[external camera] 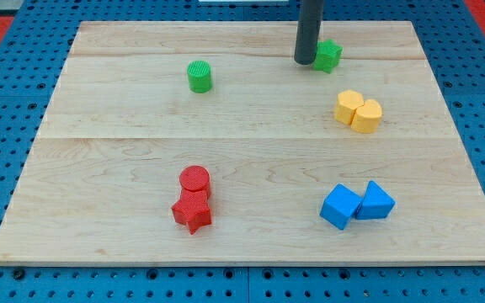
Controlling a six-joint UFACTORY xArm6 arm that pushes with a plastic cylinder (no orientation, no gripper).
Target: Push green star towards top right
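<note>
Nearest the camera sit the red star with a red cylinder touching it just behind, and over at the view's right a blue cube pressed against a blue wedge-like block. Farther up the wooden surface, two yellow pieces huddle together, and a green cylinder stands alone toward the view's left.

No claw is fitted on this arm, so nothing opens or closes and nothing is held; it ends in a dark rod, and my tip rests on the surface, touching the green star on that block's left side. The green star itself lies near the view's top, right of centre, close to the far edge.

From where I stand, the push looks under way: contact is made, and the star is already high on the surface but short of the corner. The next move, I'd judge, calls for a push mostly rightward with only a slight upward lean, since little room is left above. Pressing off-centre could spin the star away from the rod.
</note>
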